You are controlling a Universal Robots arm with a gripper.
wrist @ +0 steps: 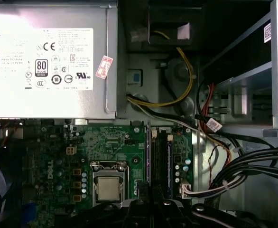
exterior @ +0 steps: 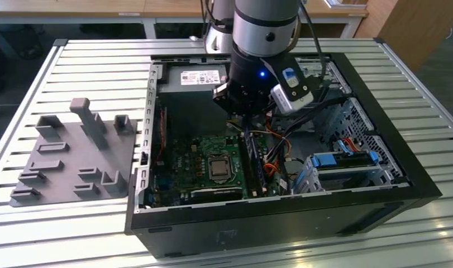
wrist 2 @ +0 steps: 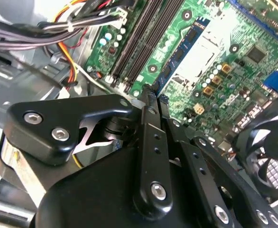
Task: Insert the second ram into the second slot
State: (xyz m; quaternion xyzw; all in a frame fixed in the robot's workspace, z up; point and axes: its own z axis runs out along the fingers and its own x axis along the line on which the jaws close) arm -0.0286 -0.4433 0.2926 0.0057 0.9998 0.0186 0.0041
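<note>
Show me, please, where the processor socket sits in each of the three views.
Exterior view: the processor socket sits mid-motherboard, on the exterior view's left of the memory slots.
Second wrist view: it lies between the memory slots and the fan.
First wrist view: it lies beside the memory slots, opposite the cables.
Shared landmark: the memory slots.

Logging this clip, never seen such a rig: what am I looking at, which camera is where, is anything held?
One robot arm reaches into an open computer case on a slatted table; a grey fixture lies beside it. The exterior view looks on from off the arm; both wrist views ride on it. The gripper sits at the end of the ram, a blue-green stick standing on the motherboard beside the processor. Whether it grips the stick, I cannot tell.
</note>
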